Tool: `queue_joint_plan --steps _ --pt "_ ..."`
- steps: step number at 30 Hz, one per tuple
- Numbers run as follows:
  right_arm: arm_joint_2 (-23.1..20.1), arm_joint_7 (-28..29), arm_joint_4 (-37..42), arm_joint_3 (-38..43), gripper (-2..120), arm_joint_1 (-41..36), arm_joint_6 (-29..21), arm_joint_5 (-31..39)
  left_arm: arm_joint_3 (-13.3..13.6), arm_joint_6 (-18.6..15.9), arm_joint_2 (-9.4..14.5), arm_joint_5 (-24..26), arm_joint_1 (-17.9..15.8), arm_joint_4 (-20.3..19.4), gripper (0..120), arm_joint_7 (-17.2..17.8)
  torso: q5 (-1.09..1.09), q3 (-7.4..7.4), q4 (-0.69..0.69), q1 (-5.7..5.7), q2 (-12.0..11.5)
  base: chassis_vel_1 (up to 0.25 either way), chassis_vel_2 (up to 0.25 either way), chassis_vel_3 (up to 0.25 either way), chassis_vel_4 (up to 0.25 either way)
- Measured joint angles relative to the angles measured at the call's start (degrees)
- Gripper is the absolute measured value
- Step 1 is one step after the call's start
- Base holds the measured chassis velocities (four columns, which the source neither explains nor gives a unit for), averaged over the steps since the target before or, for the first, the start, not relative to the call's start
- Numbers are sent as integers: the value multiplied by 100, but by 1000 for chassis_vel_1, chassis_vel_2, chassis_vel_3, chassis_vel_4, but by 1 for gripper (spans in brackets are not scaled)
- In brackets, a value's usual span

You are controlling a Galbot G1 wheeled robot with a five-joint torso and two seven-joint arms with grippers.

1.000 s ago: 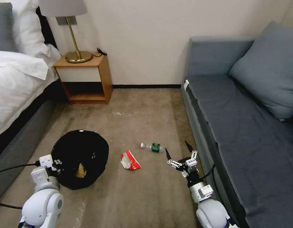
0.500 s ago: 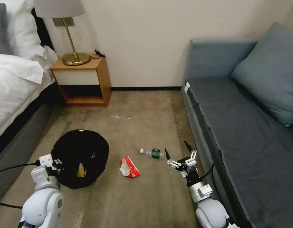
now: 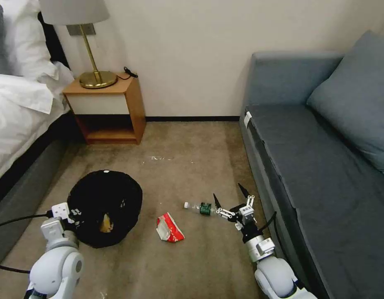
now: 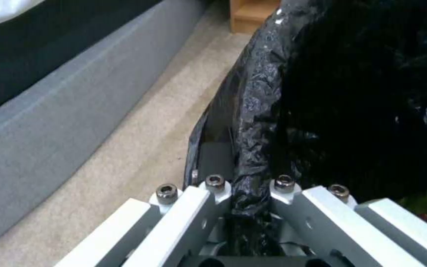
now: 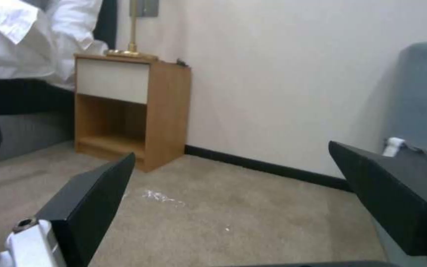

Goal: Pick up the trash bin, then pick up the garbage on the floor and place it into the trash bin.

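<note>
My right gripper has crept forward over the last second, fingers spread wide and empty, one tip now just beside the bottle on the floor. My left gripper stays pinched on the bin rim, so I judge the bottle grab is close, with the red packet waiting.

Crinkled plastic, matt cloth and pale wood.
The trash bin wears a glossy, crinkled black plastic bag; the bottle is clear plastic; the carpet looks short-piled and matt, the sofa woven grey cloth, the nightstand smooth wood, the lamp base polished brass.
</note>
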State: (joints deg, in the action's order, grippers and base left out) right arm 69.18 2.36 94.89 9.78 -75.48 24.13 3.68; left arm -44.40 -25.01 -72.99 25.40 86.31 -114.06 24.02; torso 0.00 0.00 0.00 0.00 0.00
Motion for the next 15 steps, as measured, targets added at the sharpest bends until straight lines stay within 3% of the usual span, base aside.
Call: queue_joint_plan --steps 4,7,9,13,14,15 --pt "-264 -42 -180 -295 100 371 -185 -77 -4 0 4 -8 26 -31 3 0 0 0 0 0 0 -13 4 10 -12" --pt "-632 -44 -207 -840 100 753 -789 -83 -4 0 14 -15 40 -47 3 1 0 0 -1 0 0 0 0 0 0" --pt "-697 -43 -207 -967 100 824 -896 -54 -4 -1 14 -19 39 -50 3 0 -1 -1 1 0 0 0 0 0 0" --pt "-1047 46 -275 -2263 100 1553 -1939 681 13 -27 5 -65 31 -75 3 0 0 0 0 0 0 0 0 0 0" --pt "-1047 46 -275 -2263 100 1553 -1939 681 13 -27 5 -65 31 -75 3 0 0 0 0 0 0 0 0 0 0" --pt "-1067 37 -272 -2568 100 1745 -2423 1002 22 -37 -2 -83 31 -88 3 0 0 0 1 0 0 0 0 0 0"
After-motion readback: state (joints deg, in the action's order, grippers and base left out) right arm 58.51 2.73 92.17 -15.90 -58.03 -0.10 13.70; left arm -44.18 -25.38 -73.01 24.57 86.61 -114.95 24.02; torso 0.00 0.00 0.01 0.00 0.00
